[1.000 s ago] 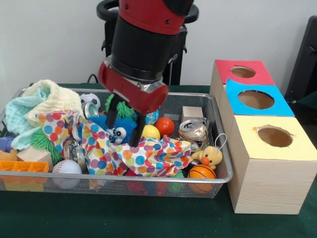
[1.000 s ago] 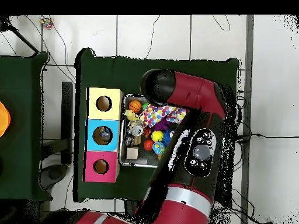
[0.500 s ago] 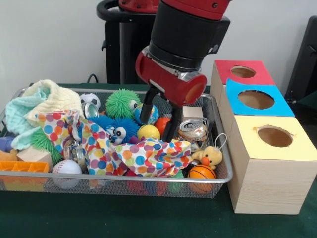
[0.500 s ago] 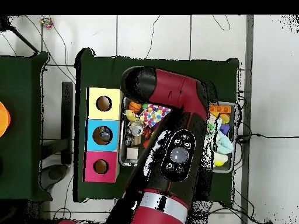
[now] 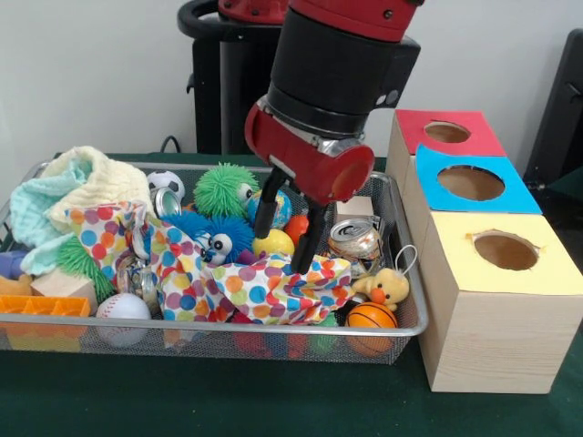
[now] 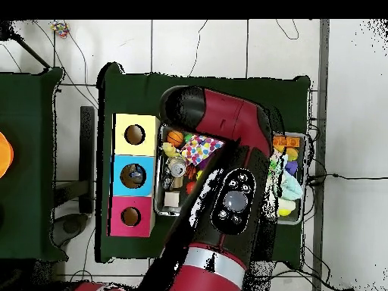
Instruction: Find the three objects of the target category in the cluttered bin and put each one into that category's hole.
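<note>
My gripper (image 5: 281, 251) hangs open above the wire bin (image 5: 412, 289), its two black fingers either side of a yellow ball (image 5: 276, 242) in the front view, the tips well above the polka-dot cloth (image 5: 273, 288). A red-orange ball (image 5: 295, 227) and a globe ball (image 5: 281, 208) lie just behind the fingers. A basketball (image 5: 371, 316), baseball (image 5: 123, 308) and soccer ball (image 5: 165, 183) also lie in the bin. To the right stand three boxes with holes in their tops: red (image 5: 446, 132), blue (image 5: 471, 182) and yellow (image 5: 506, 250). In the overhead view the arm (image 6: 235, 151) hides the gripper.
A crushed can (image 5: 353, 240), wooden cube (image 5: 353, 208) and yellow duck (image 5: 387, 289) crowd the bin's right end. Blue (image 5: 214, 237) and green (image 5: 221, 189) fuzzy toys, towels (image 5: 73, 187) and an orange brick (image 5: 41, 306) fill the left. The overhead view shows the boxes (image 6: 133, 176) beside the bin.
The gripper moved right from over the blue fuzzy toy to the bin's middle, then dropped slightly and shifted left. It stayed open.
</note>
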`<action>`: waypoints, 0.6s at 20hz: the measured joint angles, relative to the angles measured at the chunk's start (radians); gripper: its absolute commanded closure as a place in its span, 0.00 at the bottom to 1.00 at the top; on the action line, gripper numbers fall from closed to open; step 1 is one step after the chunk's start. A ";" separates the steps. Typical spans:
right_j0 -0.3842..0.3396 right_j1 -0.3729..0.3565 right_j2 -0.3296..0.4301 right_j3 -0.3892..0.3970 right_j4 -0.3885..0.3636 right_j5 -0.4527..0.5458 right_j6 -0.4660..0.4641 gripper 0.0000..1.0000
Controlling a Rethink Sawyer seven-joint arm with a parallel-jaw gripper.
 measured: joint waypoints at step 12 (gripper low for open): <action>-0.084 0.075 0.025 0.049 0.006 -0.234 0.000 0.00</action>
